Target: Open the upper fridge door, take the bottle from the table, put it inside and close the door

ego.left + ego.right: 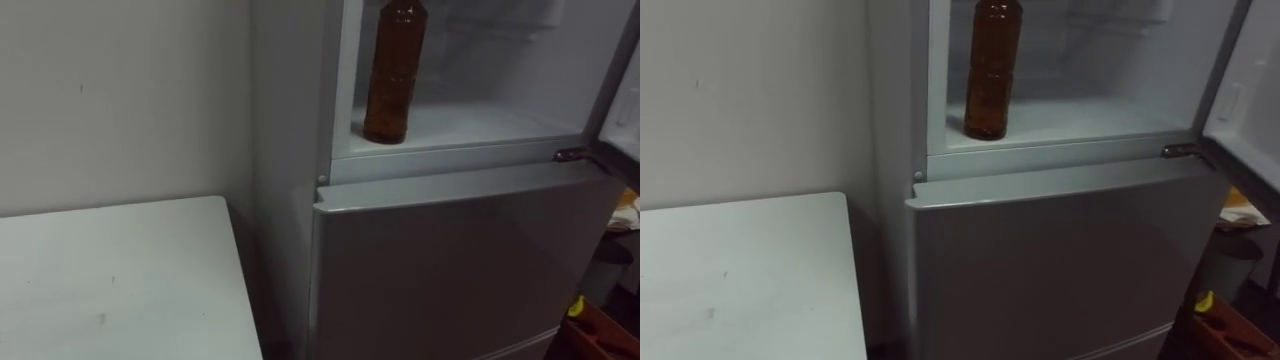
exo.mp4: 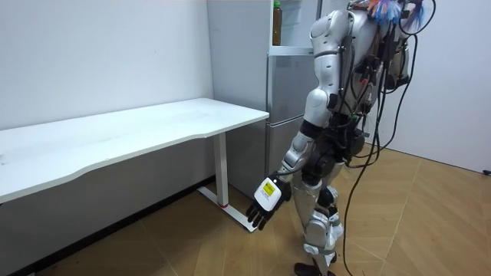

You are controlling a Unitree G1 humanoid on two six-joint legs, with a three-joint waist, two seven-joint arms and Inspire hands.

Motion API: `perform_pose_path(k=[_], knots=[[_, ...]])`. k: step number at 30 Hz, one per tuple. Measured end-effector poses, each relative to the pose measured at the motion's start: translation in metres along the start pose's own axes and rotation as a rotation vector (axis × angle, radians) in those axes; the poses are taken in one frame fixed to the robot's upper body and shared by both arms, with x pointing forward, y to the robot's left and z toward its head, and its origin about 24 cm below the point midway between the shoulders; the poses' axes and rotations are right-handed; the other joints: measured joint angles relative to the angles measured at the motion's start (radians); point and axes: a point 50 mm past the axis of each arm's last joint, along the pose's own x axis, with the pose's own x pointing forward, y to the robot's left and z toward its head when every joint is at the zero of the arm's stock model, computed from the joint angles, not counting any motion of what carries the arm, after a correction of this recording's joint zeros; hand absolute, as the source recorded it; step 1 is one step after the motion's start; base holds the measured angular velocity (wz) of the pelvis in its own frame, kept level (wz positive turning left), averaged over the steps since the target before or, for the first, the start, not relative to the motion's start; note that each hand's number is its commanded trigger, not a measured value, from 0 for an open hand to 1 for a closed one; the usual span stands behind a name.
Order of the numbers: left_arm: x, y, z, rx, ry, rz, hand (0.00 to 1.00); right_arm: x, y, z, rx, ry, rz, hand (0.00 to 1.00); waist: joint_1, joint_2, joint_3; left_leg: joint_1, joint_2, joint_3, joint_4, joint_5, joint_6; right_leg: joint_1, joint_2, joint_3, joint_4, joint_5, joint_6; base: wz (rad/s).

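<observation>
The tall brown plastic bottle (image 1: pixel 394 75) is seen standing upright on the white floor of the upper fridge compartment (image 1: pixel 490 122), close to its front edge and left wall, touched by no robot hand. The compartment's door (image 1: pixel 628 95) is swung open to the right, while the grey middle fridge door (image 1: pixel 450 270) beneath it is shut. In the room view the bottle (image 2: pixel 277 24) is placed high above, and well apart from, the left robot hand (image 2: pixel 267 205), which hangs low beside the robot's thigh with its dark fingers loosely extended, pointing downward and holding nothing. The robot is shown standing upright in front of the silver three-door fridge (image 2: pixel 285 92), facing it. The long white surface (image 2: pixel 130 130) is set against the pale wall (image 1: pixel 120 100) just beside the fridge, higher than the robot hand, and its white leg (image 2: pixel 223 172) is found near that hand, towards the room view's left.
</observation>
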Motion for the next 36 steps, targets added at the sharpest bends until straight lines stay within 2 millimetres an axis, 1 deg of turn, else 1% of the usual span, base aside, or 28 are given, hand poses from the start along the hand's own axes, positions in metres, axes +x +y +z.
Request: perform_pose_path(k=[13, 17, 20, 21, 23, 27, 28, 30, 33, 35, 36], knots=[[-0.001, 0.0, -0.006, 0.01, 0.02, -0.007, 0.0, -0.003, 0.006, -0.003, -0.018, 0.003, 0.058, 0.0, 0.005, -0.001, -0.0005, -0.007, 0.003, 0.0, 0.011, 0.001, 0.0, -0.004, 0.0, -0.002, 0.003, 0.0, 0.002, 0.0], [-0.001, -0.001, -0.009, 0.014, 0.033, -0.017, 0.0, -0.008, 0.011, -0.008, -0.097, -0.028, 0.113, 0.0, 0.01, -0.002, -0.0004, -0.008, 0.003, 0.008, 0.016, 0.0, -0.001, -0.01, -0.002, 0.001, 0.013, 0.0, 0.001, -0.06], [-0.001, -0.002, -0.01, 0.015, 0.036, -0.026, 0.0, -0.011, 0.013, -0.01, -0.154, -0.054, 0.15, 0.0, 0.03, -0.002, -0.0003, -0.017, 0.004, 0.014, 0.024, -0.004, -0.004, -0.019, -0.006, -0.005, 0.016, 0.001, 0.003, -0.06], [-0.001, -0.001, -0.009, 0.015, 0.036, -0.026, 0.0, -0.012, 0.015, -0.011, -0.163, -0.057, 0.157, 0.0, 0.03, -0.002, -0.0003, -0.021, 0.005, 0.013, 0.028, -0.004, -0.003, -0.02, -0.007, -0.008, 0.016, 0.002, 0.004, 0.0], [-0.001, -0.001, -0.008, 0.015, 0.033, -0.025, 0.0, -0.015, 0.019, -0.012, -0.192, -0.073, 0.203, 0.0, 0.035, -0.002, -0.0004, -0.034, 0.009, 0.01, 0.041, -0.006, -0.001, -0.024, -0.016, -0.028, 0.014, 0.006, 0.004, 0.04], [0.001, -0.004, 0.0, 0.038, 0.008, -0.037, 0.0, -0.022, 0.03, -0.013, -0.228, -0.096, 0.293, 0.0, 0.054, -0.002, -0.0004, -0.045, 0.012, 0.01, 0.046, -0.002, -0.001, -0.028, -0.013, -0.027, 0.002, 0.02, 0.002, 0.0], [0.001, -0.005, 0.001, 0.044, 0.004, -0.04, 0.0, -0.025, 0.033, -0.011, -0.239, -0.112, 0.328, 0.0, 0.065, -0.001, -0.0006, -0.045, 0.014, 0.009, 0.046, -0.001, -0.001, -0.018, -0.011, -0.029, -0.007, 0.026, 0.001, 0.0], [0.001, -0.006, 0.004, 0.051, -0.009, -0.046, 0.0, -0.031, 0.04, -0.015, -0.267, -0.115, 0.396, 0.0, 0.081, 0.0, -0.0005, -0.043, 0.019, 0.009, 0.046, 0.001, -0.003, -0.008, -0.006, -0.031, -0.025, 0.034, -0.001, 0.02], [0.002, -0.007, 0.007, 0.059, -0.017, -0.051, 0.0, -0.037, 0.046, -0.01, -0.277, -0.152, 0.447, 0.0, 0.106, 0.003, -0.0009, -0.044, 0.021, -0.005, 0.045, 0.002, -0.004, 0.002, -0.004, -0.044, -0.041, 0.038, -0.001, 0.12], [0.002, -0.007, 0.006, 0.068, -0.018, -0.053, 0.0, -0.039, 0.048, -0.008, -0.271, -0.158, 0.464, 0.0, 0.114, 0.003, -0.0011, -0.045, 0.021, -0.014, 0.043, 0.002, -0.004, 0.006, -0.004, -0.054, -0.052, 0.039, -0.001, 0.12], [0.002, -0.008, 0.008, 0.073, -0.024, -0.055, 0.0, -0.039, 0.049, -0.008, -0.271, -0.158, 0.483, 0.0, 0.118, 0.003, -0.0008, -0.046, 0.022, -0.018, 0.041, 0.005, 0.0, 0.013, -0.003, -0.055, -0.056, 0.04, -0.002, 0.14]])
